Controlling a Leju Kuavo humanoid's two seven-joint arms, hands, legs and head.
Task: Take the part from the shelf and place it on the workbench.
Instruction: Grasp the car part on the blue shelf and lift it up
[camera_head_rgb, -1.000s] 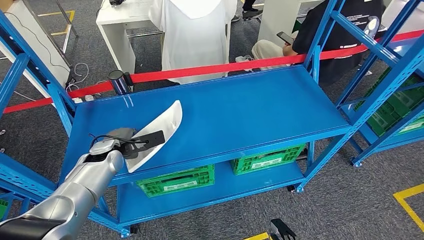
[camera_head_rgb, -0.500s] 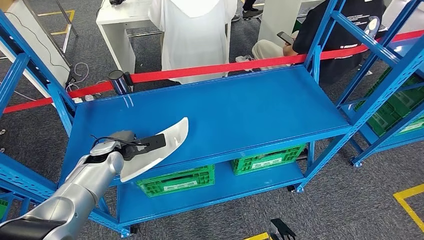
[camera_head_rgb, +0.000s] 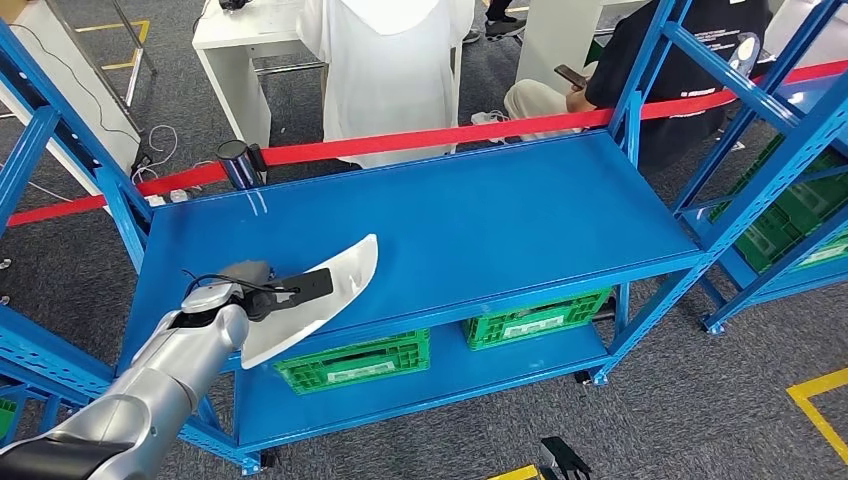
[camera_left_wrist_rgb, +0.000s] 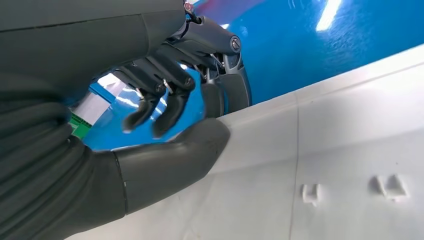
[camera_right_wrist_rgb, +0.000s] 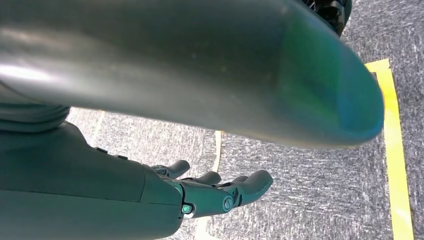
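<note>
Over the workbench (camera_head_rgb: 480, 215), left robot hand (camera_head_rgb: 245, 290) grips the part (camera_head_rgb: 320, 290), tip pointing far-right.

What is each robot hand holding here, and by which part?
The left robot hand grips the white curved part along one long edge near its wider end, thumb pressed on its face. The right robot hand holds nothing.
</note>
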